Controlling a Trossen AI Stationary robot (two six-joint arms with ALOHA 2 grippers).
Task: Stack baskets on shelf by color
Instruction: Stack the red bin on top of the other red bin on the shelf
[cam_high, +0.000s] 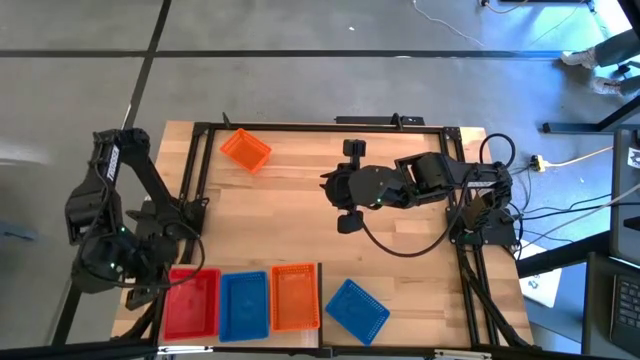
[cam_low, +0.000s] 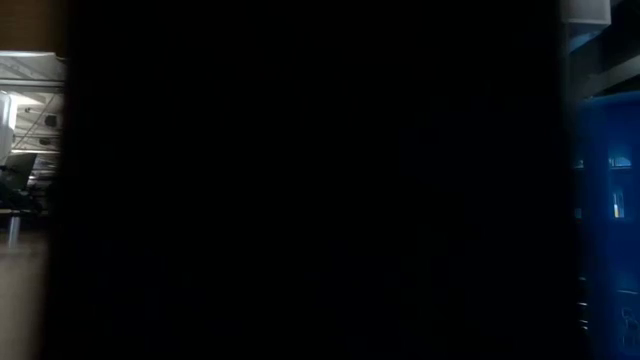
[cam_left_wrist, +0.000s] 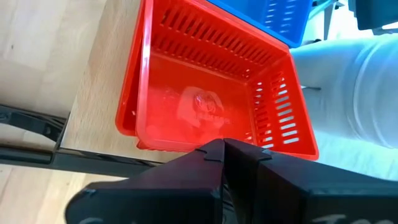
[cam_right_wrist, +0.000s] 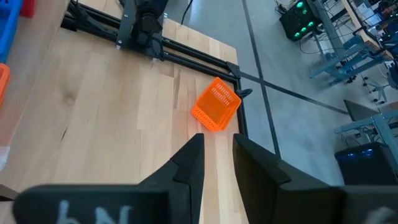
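While the low view is showing only darkness, the overhead camera is giving the layout. Along the table's near edge, a pale plywood shelf panel (cam_high: 320, 296) is carrying three perforated plastic baskets side by side: a red rectangular basket (cam_high: 192, 303) towards the near left corner with another red one being set onto it, a blue one (cam_high: 243, 305) in the middle, and an orange one (cam_high: 294, 298) at the panel's right end. This row looks like the start of three colour piles, the red one already getting its second basket.

Just off the panel's right end, a second blue mesh basket (cam_high: 356, 309) is lying at an angle on the striped plank tabletop (cam_high: 300, 215), not yet sorted.

The left gripper (cam_left_wrist: 222, 149) is hanging over the red basket at the near left corner, its dark fingers clenched on the rim of the upper red one, so it appears to be stacking rather than waiting.

Farther in, the right gripper (cam_high: 347, 187) is reaching out over the middle of the tabletop, its fingers parted and empty. In its wrist view it is looking towards a second orange mesh basket (cam_right_wrist: 215, 104), which is sitting tilted near the far edge, towards the far left corner, beside the black frame (cam_right_wrist: 186, 50). That aim suggests it is the next pick, bound for the orange basket on the panel.
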